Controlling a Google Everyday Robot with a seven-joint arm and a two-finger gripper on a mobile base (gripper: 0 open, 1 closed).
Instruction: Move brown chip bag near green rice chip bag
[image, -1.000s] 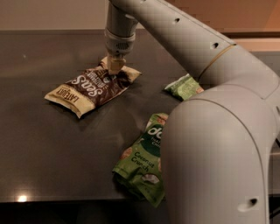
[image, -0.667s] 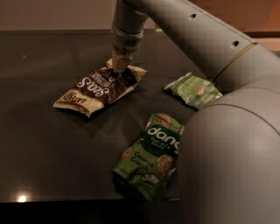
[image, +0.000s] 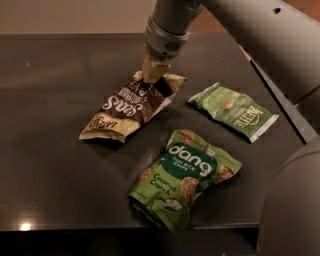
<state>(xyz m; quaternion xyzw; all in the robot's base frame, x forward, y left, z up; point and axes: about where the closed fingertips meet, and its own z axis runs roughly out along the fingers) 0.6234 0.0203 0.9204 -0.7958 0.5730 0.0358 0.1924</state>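
The brown chip bag (image: 131, 106) has cream-tan ends and white script. It lies slanted at the table's middle, its upper right end lifted. My gripper (image: 151, 76) comes down from above and is shut on that upper end. The green rice chip bag (image: 186, 176) reads "dang" and "Coconut Crunch". It lies near the front edge, just below and right of the brown bag, a small gap between them.
A flatter green "Kettle" bag (image: 234, 110) with white ends lies at the right. The dark table (image: 50, 150) has its front edge close below the dang bag. My arm (image: 280, 60) spans the upper right and right side of the view.
The gripper has dragged the brown chip bag to the right and toward the front, closer to the green rice chip bag. The arm has swung clear of the dang bag.
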